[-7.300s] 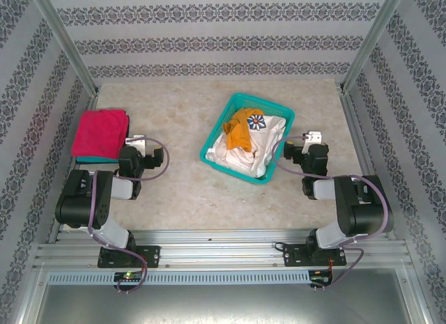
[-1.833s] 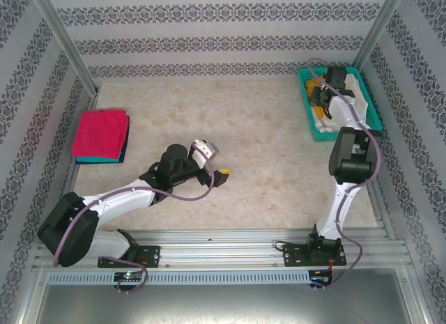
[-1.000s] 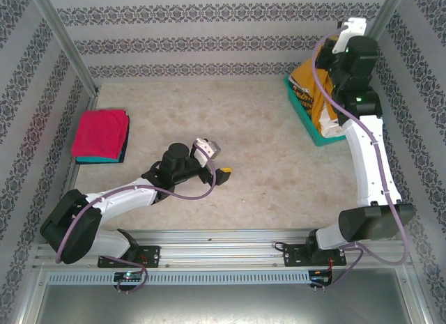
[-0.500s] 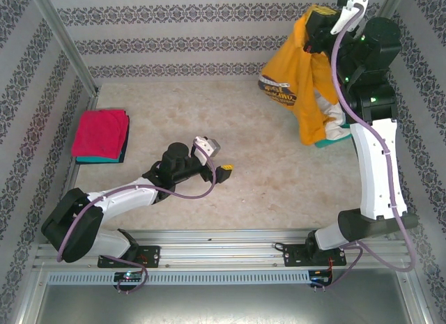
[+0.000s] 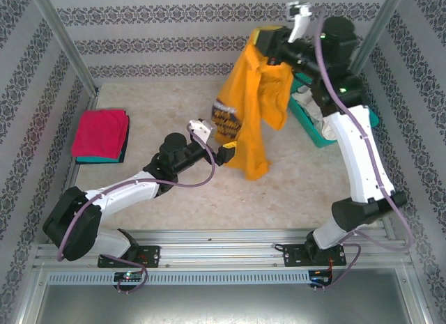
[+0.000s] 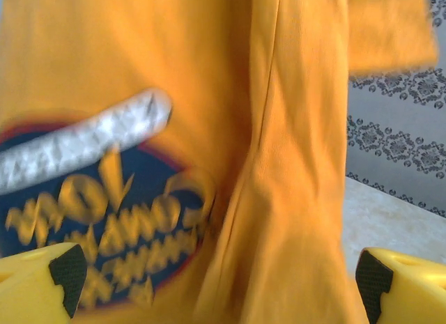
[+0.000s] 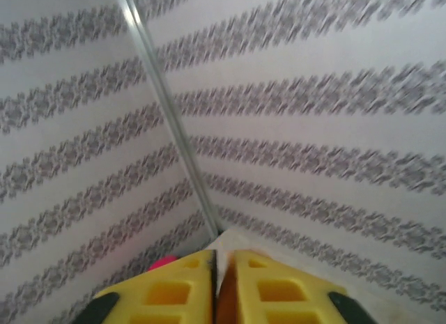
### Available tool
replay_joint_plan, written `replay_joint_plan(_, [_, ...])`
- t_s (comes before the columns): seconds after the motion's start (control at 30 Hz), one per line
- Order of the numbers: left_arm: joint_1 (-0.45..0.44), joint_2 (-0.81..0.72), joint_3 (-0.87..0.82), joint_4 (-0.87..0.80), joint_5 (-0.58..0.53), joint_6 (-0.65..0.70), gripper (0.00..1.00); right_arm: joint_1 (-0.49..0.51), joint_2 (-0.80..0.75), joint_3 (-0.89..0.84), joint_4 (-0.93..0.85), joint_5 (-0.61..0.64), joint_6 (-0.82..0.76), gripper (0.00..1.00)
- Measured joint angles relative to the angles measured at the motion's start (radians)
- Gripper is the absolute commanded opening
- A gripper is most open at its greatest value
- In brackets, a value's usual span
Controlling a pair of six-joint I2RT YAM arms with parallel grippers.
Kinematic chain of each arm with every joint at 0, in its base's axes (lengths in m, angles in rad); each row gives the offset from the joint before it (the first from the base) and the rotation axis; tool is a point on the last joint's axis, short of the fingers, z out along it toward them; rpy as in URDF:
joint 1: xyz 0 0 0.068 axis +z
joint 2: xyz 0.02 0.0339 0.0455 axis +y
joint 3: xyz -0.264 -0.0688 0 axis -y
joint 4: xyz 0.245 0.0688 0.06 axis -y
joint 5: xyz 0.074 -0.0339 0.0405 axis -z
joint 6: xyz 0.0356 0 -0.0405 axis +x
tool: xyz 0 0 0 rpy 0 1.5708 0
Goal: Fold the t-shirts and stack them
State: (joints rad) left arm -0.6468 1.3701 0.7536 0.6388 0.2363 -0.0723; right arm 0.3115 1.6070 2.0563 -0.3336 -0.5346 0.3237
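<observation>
A mustard-orange t-shirt with a dark round logo hangs in the air over the middle of the table. My right gripper is shut on its top edge, and a strip of orange cloth shows between the nearly touching yellow fingers of that gripper. My left gripper is open at the shirt's lower part. In the left wrist view the shirt and its logo hang close in front of that gripper, whose pads stand wide apart. A folded magenta t-shirt lies on a teal one at the left.
The teal lattice basket sits at the back right behind the right arm, with white cloth in it. Patterned walls and metal posts close in the table on three sides. A bit of magenta shows past the right fingers.
The right arm has swung left from above the basket, carrying the hanging orange shirt out over the table's middle. The left gripper has risen toward it and stays open.
</observation>
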Motion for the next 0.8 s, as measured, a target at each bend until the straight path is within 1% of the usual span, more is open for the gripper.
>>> replay_joint_plan(0.07, [0.000,-0.044,-0.053,0.019,-0.043,-0.023,1.00,0.046,0.050,-0.012,0.000,-0.017,-0.014,0.32])
replay_joint_plan(0.13, [0.000,-0.105,-0.124,0.032,-0.095,-0.049,1.00,0.092,0.099,-0.028,-0.003,-0.032,-0.025,0.36])
replay_joint_plan(0.2, [0.001,-0.155,-0.171,0.023,-0.139,-0.066,1.00,0.123,0.126,-0.074,-0.004,-0.022,-0.036,0.52])
replay_joint_plan(0.27, [0.001,-0.189,-0.188,-0.012,-0.177,-0.078,1.00,0.138,0.134,-0.140,-0.018,0.016,-0.051,0.67])
replay_joint_plan(0.3, [0.001,-0.196,-0.189,-0.026,-0.189,-0.083,1.00,0.134,0.134,-0.167,-0.022,0.041,-0.060,0.70])
replay_joint_plan(0.43, [0.001,-0.210,-0.189,-0.088,-0.216,-0.098,1.00,0.056,0.133,-0.262,-0.021,0.187,-0.085,0.76])
replay_joint_plan(0.53, [0.001,-0.189,-0.188,-0.140,-0.219,-0.102,1.00,-0.056,0.140,-0.351,-0.023,0.299,-0.106,0.77])
replay_joint_plan(0.6, [0.001,-0.166,-0.188,-0.166,-0.214,-0.109,1.00,-0.123,0.166,-0.386,-0.031,0.344,-0.159,0.77])
replay_joint_plan(0.67, [0.001,-0.142,-0.188,-0.180,-0.207,-0.117,1.00,-0.192,0.221,-0.395,-0.053,0.392,-0.258,0.78])
replay_joint_plan(0.73, [0.001,-0.127,-0.187,-0.187,-0.199,-0.121,1.00,-0.229,0.282,-0.395,-0.074,0.444,-0.354,0.78])
replay_joint_plan(0.8, [0.001,-0.119,-0.187,-0.187,-0.192,-0.124,1.00,-0.246,0.343,-0.394,-0.097,0.500,-0.435,0.75])
